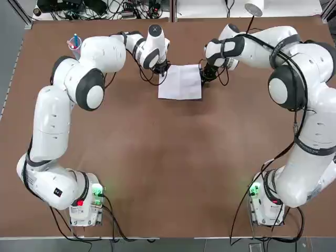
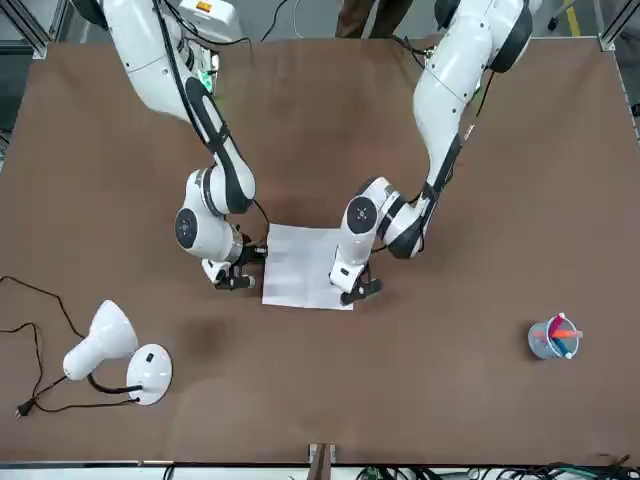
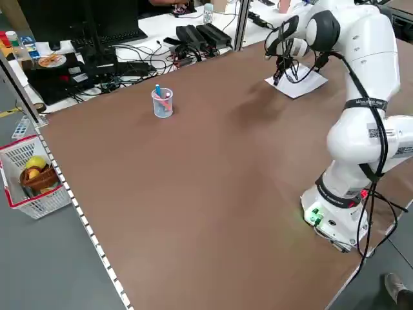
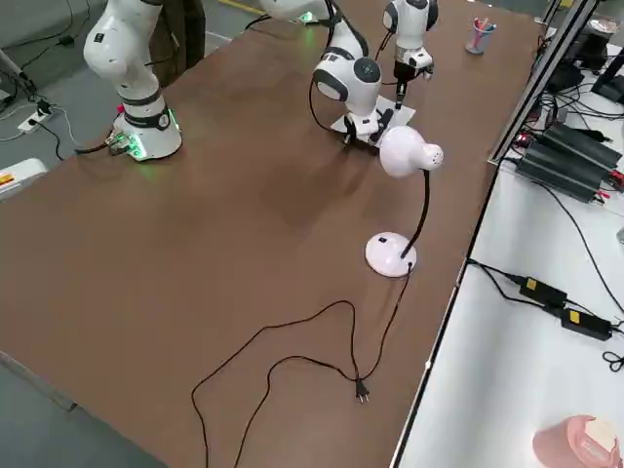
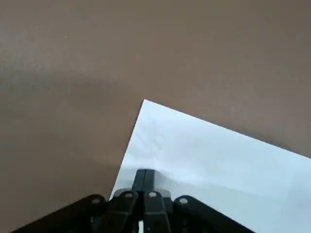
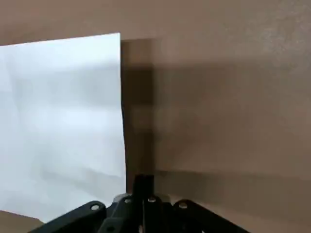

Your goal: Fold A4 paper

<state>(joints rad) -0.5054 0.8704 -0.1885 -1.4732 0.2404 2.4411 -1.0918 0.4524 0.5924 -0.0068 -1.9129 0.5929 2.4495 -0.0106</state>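
Observation:
The white A4 paper [image 1: 180,82] lies flat on the brown table at the far middle, also seen in the front view [image 2: 305,265]. My left gripper [image 1: 161,70] is shut and points down at the paper's far left corner; in the left wrist view its closed tips [image 5: 144,177] sit on the sheet [image 5: 214,155] just inside its edge. Shut as well, my right gripper [image 1: 206,76] hangs low beside the paper's right edge. Its closed tips [image 6: 143,182] are over bare table, just off the sheet [image 6: 63,121]. Neither gripper holds anything.
A white desk lamp [image 2: 110,350] with a trailing cable stands at the far right of the table. A clear cup of pens [image 1: 75,44] stands at the far left. Both arms arch over the far half of the table [image 1: 168,168].

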